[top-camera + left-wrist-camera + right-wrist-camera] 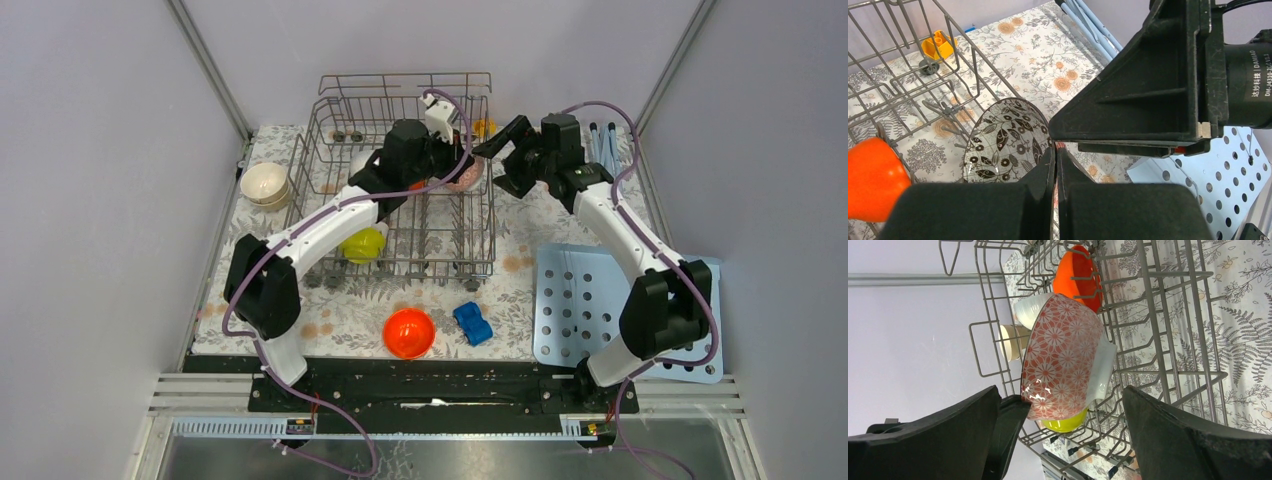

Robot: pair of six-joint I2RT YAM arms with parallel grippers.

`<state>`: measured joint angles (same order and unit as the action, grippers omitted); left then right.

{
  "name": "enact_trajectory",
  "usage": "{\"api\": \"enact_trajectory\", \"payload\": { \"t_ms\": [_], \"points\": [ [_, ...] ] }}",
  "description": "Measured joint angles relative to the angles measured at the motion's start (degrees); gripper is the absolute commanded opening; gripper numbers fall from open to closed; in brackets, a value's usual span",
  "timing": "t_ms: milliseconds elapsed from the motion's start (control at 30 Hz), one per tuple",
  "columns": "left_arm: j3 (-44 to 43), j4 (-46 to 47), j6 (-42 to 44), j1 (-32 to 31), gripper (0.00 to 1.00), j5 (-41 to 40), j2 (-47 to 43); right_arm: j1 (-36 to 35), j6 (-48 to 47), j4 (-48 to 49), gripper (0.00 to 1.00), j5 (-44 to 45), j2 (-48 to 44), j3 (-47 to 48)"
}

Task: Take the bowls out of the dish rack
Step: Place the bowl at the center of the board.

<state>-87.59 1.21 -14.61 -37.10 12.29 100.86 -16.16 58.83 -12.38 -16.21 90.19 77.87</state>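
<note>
My left gripper (1055, 150) is shut on the rim of the patterned bowl (1005, 140), which has black leaves inside and red flowers outside (1063, 355). It holds the bowl at the right side of the dish rack (330, 130). My right gripper (1058, 440) stands wide open with its fingers on either side of this bowl, not touching it. In the rack sit an orange bowl (1078, 275), a white bowl (1030, 310) and a yellow-green bowl (362, 245). On the mat outside the rack are another orange bowl (408, 332) and stacked beige bowls (265, 185).
A blue toy car (473, 323) lies beside the orange bowl near the front. A light-blue perforated board (600, 310) covers the front right. A small yellow block (938, 44) sits behind the rack. Pale blue rods (603, 140) lie at the back right.
</note>
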Motion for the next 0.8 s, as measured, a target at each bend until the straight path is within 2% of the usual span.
{"api": "enact_trajectory", "payload": {
  "t_ms": [800],
  "points": [
    [1.9, 2.7, 1.3, -1.5, 0.00, -3.0, 0.0, 0.0, 6.0, 1.6, 0.99, -3.0, 5.6, 0.4]
  ]
}}
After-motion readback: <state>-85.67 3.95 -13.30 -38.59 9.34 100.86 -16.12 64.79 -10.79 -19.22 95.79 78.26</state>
